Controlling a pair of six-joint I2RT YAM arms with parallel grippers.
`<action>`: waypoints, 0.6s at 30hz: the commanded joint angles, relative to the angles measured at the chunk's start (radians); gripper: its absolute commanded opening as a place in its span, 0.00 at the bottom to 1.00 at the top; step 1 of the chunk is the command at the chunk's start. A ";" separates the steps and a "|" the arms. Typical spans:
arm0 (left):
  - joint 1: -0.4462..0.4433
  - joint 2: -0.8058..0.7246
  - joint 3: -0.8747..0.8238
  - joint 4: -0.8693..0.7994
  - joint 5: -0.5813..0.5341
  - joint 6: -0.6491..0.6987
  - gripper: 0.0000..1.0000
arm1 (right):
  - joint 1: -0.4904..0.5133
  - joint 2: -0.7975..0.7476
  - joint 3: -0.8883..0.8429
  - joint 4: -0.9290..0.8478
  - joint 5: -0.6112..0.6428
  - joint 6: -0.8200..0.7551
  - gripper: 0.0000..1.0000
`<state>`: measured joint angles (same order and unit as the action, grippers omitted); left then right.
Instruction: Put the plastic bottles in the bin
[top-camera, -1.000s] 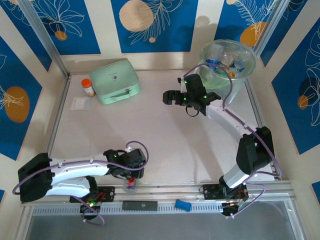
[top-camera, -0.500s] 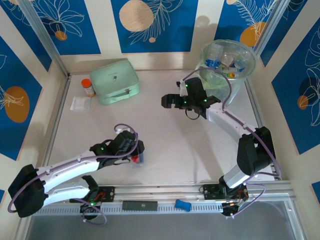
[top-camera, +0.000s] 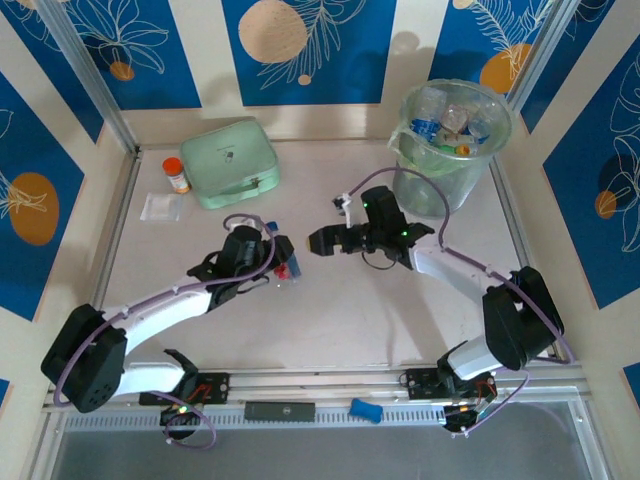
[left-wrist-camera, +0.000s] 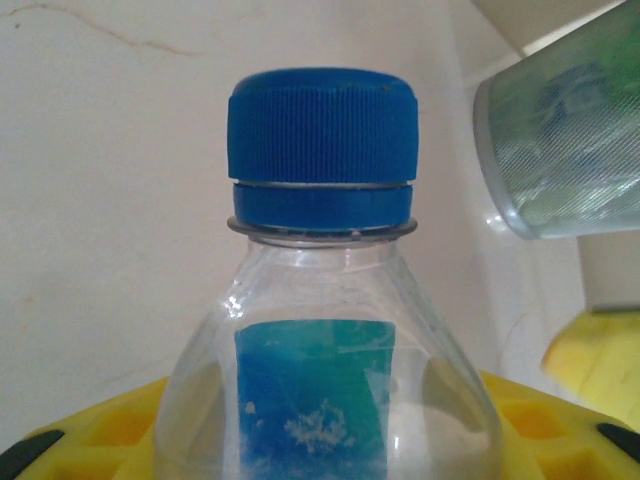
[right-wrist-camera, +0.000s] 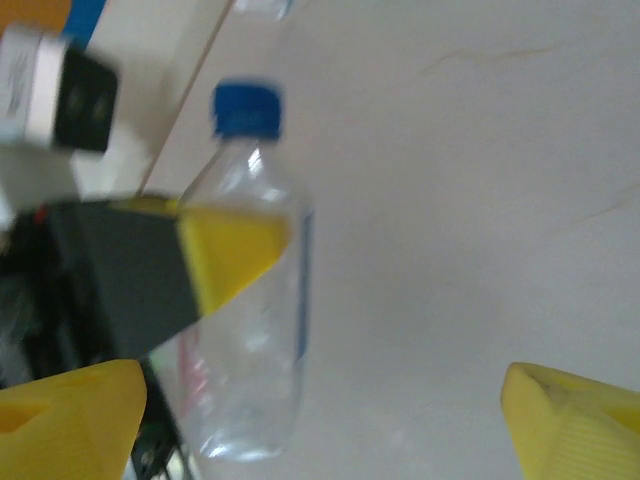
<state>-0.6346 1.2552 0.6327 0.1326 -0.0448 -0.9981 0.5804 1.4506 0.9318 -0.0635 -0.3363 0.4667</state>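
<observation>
The bin stands at 1 o'clock on the table, and the right arm's cable loops just beside its wall. A fast swing toward it could probably nudge the bin or snag its liner.

The likelier trouble is the handover near the table's middle. The left gripper is clamped on a clear blue-capped bottle, its yellow fingers pressed to the body below the shoulder. The right gripper waits at 3 o'clock of the bottle, fingers wide apart, nothing between them. If the left lets go before the right closes, the smooth bottle would likely drop and roll. If the right closes low, its fingers may strike the left's pads rather than plastic. A grip near the cap might let the bottle pivot.

Counted:
- One bin.
- One mint-green case, at 11 o'clock.
- Two arms.
- One bottle in a grip.
- Several bottles piled in the bin, at least four, though I cannot tell exactly how many.
- One orange-capped jar, at 9 o'clock of the case.
</observation>
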 joint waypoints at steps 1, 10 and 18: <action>0.027 0.013 0.003 0.082 0.061 -0.022 0.48 | 0.065 -0.036 -0.042 0.063 -0.025 0.025 0.92; 0.030 0.000 -0.014 0.123 0.092 -0.078 0.47 | 0.166 0.070 -0.062 0.203 0.006 0.100 0.91; 0.031 -0.002 -0.021 0.140 0.119 -0.097 0.47 | 0.174 0.155 -0.008 0.218 0.013 0.088 0.84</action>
<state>-0.6125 1.2625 0.6216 0.2340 0.0452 -1.0771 0.7490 1.5948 0.8833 0.1173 -0.3244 0.5514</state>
